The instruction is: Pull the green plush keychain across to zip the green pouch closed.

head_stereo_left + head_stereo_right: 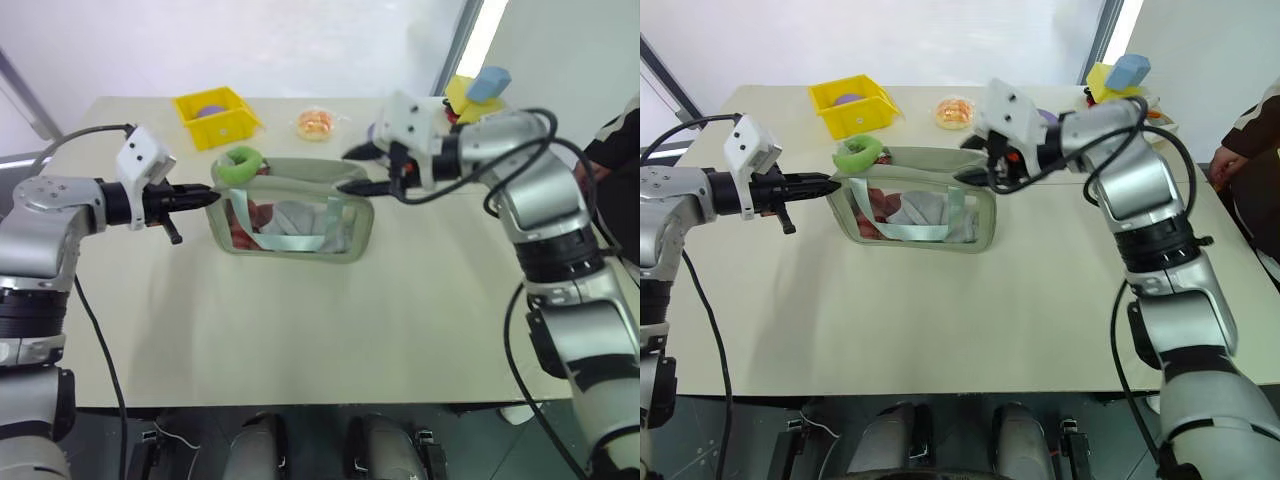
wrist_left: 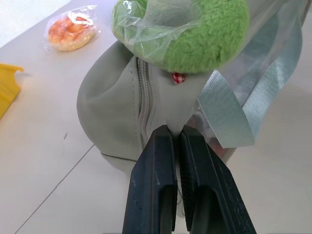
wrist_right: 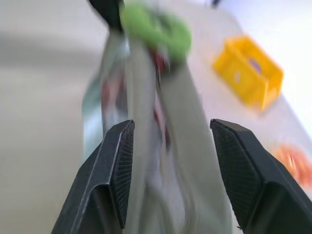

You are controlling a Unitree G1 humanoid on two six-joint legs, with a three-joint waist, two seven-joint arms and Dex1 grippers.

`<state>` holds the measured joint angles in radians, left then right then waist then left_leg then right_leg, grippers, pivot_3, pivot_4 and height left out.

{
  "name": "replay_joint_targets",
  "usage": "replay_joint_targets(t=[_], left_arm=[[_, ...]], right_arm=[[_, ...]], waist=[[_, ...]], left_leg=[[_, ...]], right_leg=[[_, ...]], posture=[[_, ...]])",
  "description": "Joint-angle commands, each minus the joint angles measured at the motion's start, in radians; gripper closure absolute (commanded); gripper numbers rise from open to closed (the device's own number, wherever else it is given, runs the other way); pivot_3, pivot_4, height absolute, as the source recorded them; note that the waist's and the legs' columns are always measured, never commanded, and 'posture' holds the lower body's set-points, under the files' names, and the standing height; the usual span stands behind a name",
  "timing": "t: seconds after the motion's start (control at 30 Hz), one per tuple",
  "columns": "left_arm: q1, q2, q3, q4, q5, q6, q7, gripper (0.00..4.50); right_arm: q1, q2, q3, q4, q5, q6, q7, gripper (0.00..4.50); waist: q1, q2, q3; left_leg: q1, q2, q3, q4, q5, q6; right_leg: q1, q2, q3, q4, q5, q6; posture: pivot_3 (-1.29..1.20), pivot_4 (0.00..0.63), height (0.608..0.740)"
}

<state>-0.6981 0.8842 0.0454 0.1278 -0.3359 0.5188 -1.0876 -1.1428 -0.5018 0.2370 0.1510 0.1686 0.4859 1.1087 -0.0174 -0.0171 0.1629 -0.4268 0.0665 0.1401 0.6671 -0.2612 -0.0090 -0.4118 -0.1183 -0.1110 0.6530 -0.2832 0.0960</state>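
Pinching green pouch [image 1: 290, 215] end with left gripper [image 1: 205, 196], near tabletop's far edge. Spreading right gripper [image 1: 350, 170] at opposite end. Best: gripping green plush keychain [image 1: 241, 164], drawing straight along zipper.

- One green pouch [image 1: 292, 210], standing on the table.
- One green plush keychain [image 1: 240, 163] at the pouch's end.
- One yellow box [image 1: 217, 117], with one purple item inside.
- One wrapped orange pastry [image 1: 316, 124].
- One blue block [image 1: 488, 84] on a yellow piece at the far corner.
- One table [image 1: 300, 320].
- Two grippers: left gripper [image 1: 205, 197], right gripper [image 1: 347, 170].
- One person [image 1: 612, 150] at the table's edge.
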Motion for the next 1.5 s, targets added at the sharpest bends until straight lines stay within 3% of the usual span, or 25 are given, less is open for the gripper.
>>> replay_joint_targets(t=[0.03, 0.33, 0.6, 0.7, 0.8, 0.9, 0.97, 1.07, 1.2, 1.5], left_arm=[[-0.009, 0.009, 0.015, -0.034, -0.005, -0.006, -0.004, 4.5], [-0.013, 0.01, 0.007, -0.054, -0.004, 0.005, -0.008, 4.5], [0.012, 0.021, 0.022, -0.076, -0.006, 0.009, -0.004, 4.5], [0.02, 0.02, 0.026, -0.083, -0.006, 0.011, 0.002, 4.5], [0.026, 0.02, 0.027, -0.084, -0.006, 0.008, 0.003, 4.5], [0.024, 0.017, 0.023, -0.079, -0.003, 0.004, 0.004, 4.5], [0.018, 0.011, 0.017, -0.074, -0.001, 0.002, 0.006, 4.5], [0.009, 0.005, 0.01, -0.064, 0.002, -0.004, 0.004, 4.5], [0.004, 0.002, 0.007, -0.056, 0.005, -0.009, 0.003, 4.5], [0.005, -0.005, -0.003, -0.03, 0.015, -0.03, 0.0, 4.5]], right_arm=[[-0.051, 0.084, 0.002, 0.026, 0.005, -0.022, -0.042, 1.88], [-0.146, 0.288, 0.097, 0.261, -0.123, -0.226, -0.13, 1.88], [-0.168, 0.332, 0.128, 0.378, -0.196, -0.339, -0.131, 1.88], [-0.173, 0.339, 0.105, 0.398, -0.187, -0.333, -0.129, 2.72], [-0.174, 0.338, 0.08, 0.38, -0.158, -0.294, -0.111, 4.25], [-0.175, 0.343, 0.041, 0.36, -0.116, -0.222, -0.1, 4.43], [-0.183, 0.349, -0.029, 0.313, -0.023, -0.044, -0.094, 4.43], [-0.168, 0.329, -0.075, 0.254, 0.041, 0.118, -0.093, 4.43], [-0.135, 0.284, -0.098, 0.206, 0.04, 0.188, -0.143, 4.43], [0.008, -0.019, -0.177, -0.065, -0.003, 0.337, -0.273, 4.43]], waist=[[0.002, 0.0, 0.0], [0.002, 0.0, 0.0], [-0.002, 0.0, 0.0], [-0.002, 0.0, 0.0], [-0.002, 0.0, 0.0], [-0.002, 0.0, 0.0], [-0.002, 0.0, 0.0], [-0.001, 0.0, 0.0], [0.0, 0.0, 0.0], [0.002, 0.0, 0.0]], left_leg=[[0.0, 0.0, 0.0, 0.0, 0.0, 0.0], [-0.001, 0.0, 0.0, 0.0, 0.0, 0.0], [-0.001, 0.0, 0.0, 0.0, 0.0, 0.0], [-0.001, 0.0, 0.0, 0.0, 0.0, 0.0], [-0.001, 0.0, 0.0, 0.0, 0.0, 0.0], [-0.001, 0.0, 0.0, 0.0, 0.0, 0.0], [-0.001, 0.0, 0.0, 0.0, 0.0, 0.0], [-0.001, 0.0, -0.001, 0.0, 0.0, 0.0], [-0.001, 0.0, -0.001, 0.0, 0.0, 0.0], [-0.001, -0.001, -0.001, -0.001, 0.0, 0.0]], right_leg=[[0.0, 0.0, 0.0, 0.0, 0.0, 0.0], [0.0, 0.0, 0.0, 0.0, 0.0, 0.0], [0.0, 0.0, 0.0, 0.0, 0.0, 0.0], [0.0, 0.0, 0.0, 0.0, 0.0, 0.0], [0.0, 0.0, 0.0, 0.0, 0.0, 0.0], [0.0, 0.0, 0.0, 0.0, 0.0, 0.0], [0.0, 0.0, 0.0, 0.0, 0.0, 0.0], [0.0, 0.0, 0.0, 0.0, 0.0, 0.0], [0.0, 0.0, 0.0, 0.0, 0.0, 0.0], [-0.001, 0.0, 0.0, 0.0, 0.0, 0.0]], posture=[[0.0, 0.15, 0.739], [0.0, 0.15, 0.739], [0.0, 0.15, 0.739], [0.0, 0.15, 0.739], [0.0, 0.15, 0.739], [0.0, 0.15, 0.739], [0.0, 0.15, 0.739], [0.0, 0.15, 0.739], [0.0, 0.15, 0.739], [0.0, 0.15, 0.739]])
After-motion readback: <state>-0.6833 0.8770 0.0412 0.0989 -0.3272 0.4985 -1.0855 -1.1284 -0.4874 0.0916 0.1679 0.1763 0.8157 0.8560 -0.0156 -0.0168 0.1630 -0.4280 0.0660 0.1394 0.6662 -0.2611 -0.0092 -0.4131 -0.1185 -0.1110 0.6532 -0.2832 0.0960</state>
